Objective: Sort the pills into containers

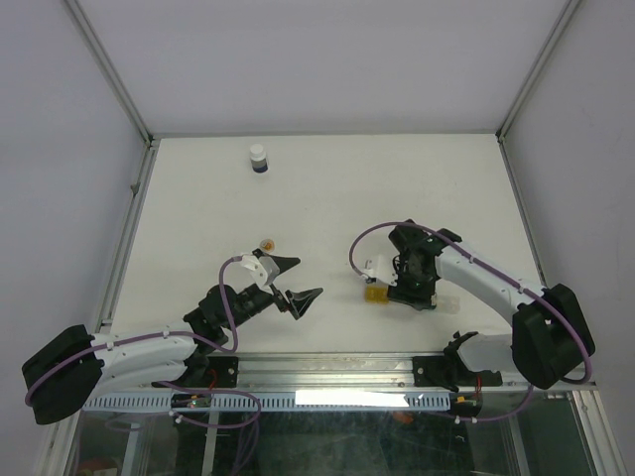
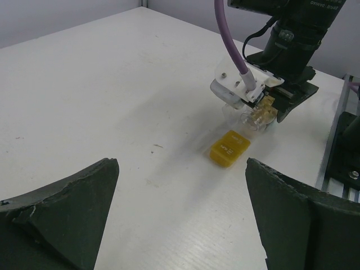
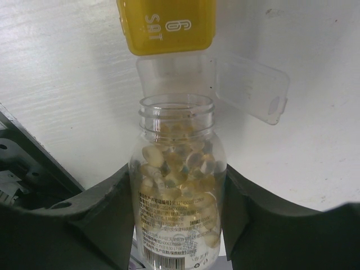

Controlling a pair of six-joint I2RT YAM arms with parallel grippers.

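Observation:
My right gripper (image 3: 177,188) is shut on a small clear vial (image 3: 177,225), which has no cap and lies tipped towards the containers. Yellowish pills (image 3: 174,163) fill the vial. Its mouth sits just over the clear compartment (image 3: 174,73), whose lid (image 3: 253,87) stands open. The yellow compartment (image 3: 167,25) beside it is closed. From above, the strip's yellow end (image 1: 374,295) shows beside the right gripper (image 1: 392,281); the open clear lid shows faintly on the other side, and the middle of the strip is hidden under it. My left gripper (image 1: 308,278) hangs open and empty to the left of the strip, and in its wrist view the yellow compartment (image 2: 229,148) lies ahead of its wide-apart fingers (image 2: 73,214).
A white-capped dark blue bottle (image 1: 258,159) stands at the back left of the table. A small orange round piece (image 1: 266,242) lies just behind the left gripper. A metal rail (image 1: 327,369) runs along the near edge between the arm bases.

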